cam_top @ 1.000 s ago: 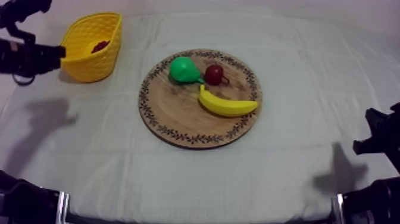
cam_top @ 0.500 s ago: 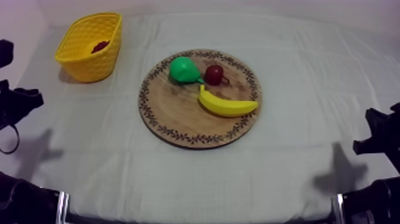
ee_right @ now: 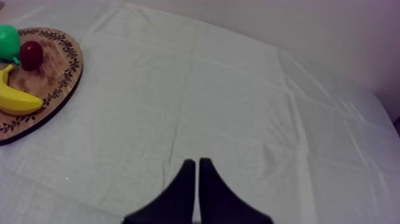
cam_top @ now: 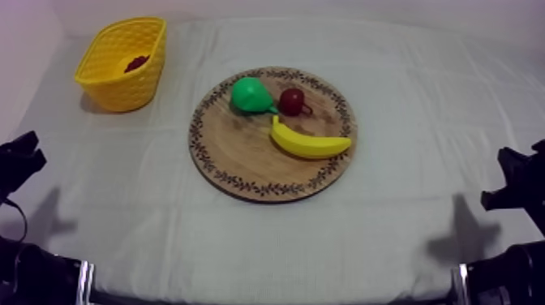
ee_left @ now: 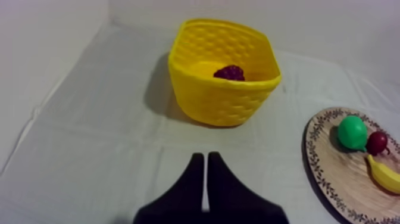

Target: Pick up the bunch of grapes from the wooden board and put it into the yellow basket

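In the left wrist view, the left gripper [ee_left: 204,156] is drawn narrow: its two black fingers lie pressed together as a thin wedge with nothing between them, over the grey-white cloth of the desk [ee_left: 89,137]. Straight ahead of it, a little to its right and well apart from it, stands the yellow basket [ee_left: 223,101] with moulded lattice walls. The dark purple bunch of grapes [ee_left: 229,72] lies inside it, on the basket floor near the far wall. Farther to the gripper's right is the round wooden board with a patterned rim [ee_left: 333,161]. It carries a green toy pear [ee_left: 352,131], a small red fruit [ee_left: 377,143] just beside the pear, and a yellow toy banana [ee_left: 384,174] nearer the gripper's side.

In the right wrist view, the right gripper [ee_right: 196,161] is likewise narrow, its fingers together and holding nothing, above bare cloth. The board with its pear, small red fruit and banana lies ahead of it and well off to its left.

In the top view, the left gripper sits low at the left edge of the desk and the right gripper low at the right edge, both well apart from the board between them. The basket stands beyond the left gripper at the far left of the desk, with the bunch of grapes showing inside it, apart from the board.
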